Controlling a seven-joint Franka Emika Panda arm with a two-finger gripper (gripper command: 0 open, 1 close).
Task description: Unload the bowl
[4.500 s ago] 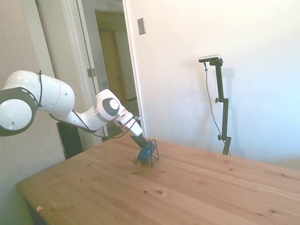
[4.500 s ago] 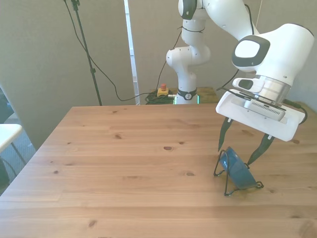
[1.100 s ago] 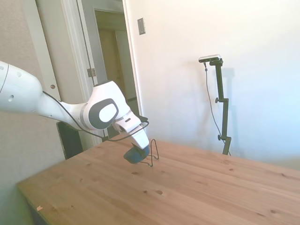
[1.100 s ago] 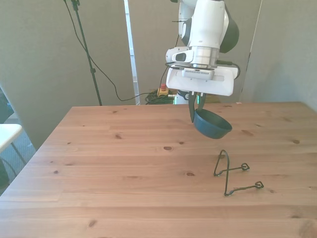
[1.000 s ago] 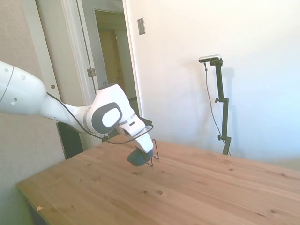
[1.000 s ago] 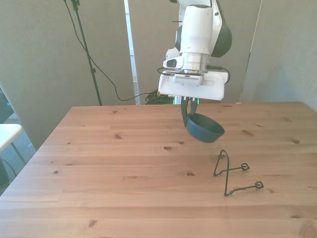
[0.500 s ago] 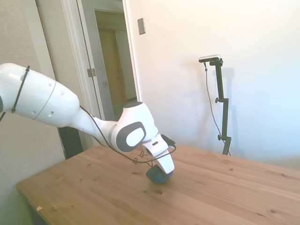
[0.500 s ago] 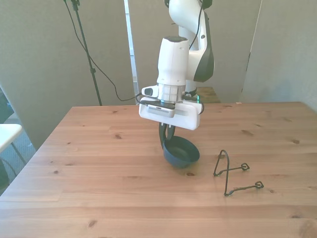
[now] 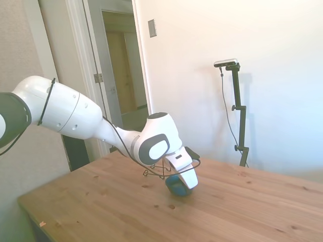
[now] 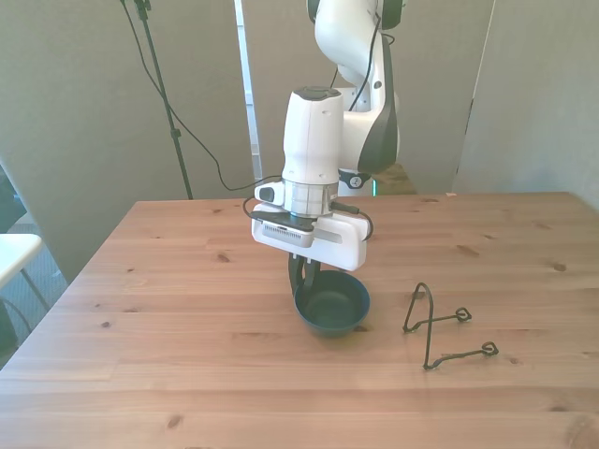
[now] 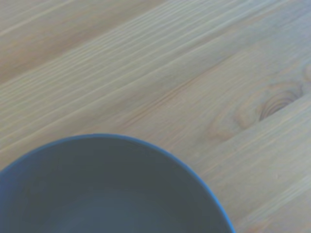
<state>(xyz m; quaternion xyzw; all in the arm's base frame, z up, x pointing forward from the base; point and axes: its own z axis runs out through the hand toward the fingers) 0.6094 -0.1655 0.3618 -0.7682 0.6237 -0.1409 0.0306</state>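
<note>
Resting upright on the wooden table (image 10: pixel 168 281), the small round dark teal-blue bowl (image 10: pixel 332 305) is pinched at its rim by the gripper (image 10: pixel 301 273), lowered since half a second ago; the thin black wire rack (image 10: pixel 440 327) stands vacated toward the front view's right.

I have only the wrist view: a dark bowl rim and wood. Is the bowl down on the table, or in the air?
Observer: In the side view the bowl is upright with its base at the table; I see no gap.
Operator: Does the gripper hold it?
Observer: Yes, in the front view the gripper is shut on its rim.
Operator: What else is near?
Observer: A wire rack stands apart from the bowl, to the front view's right, with nothing in it.
</note>
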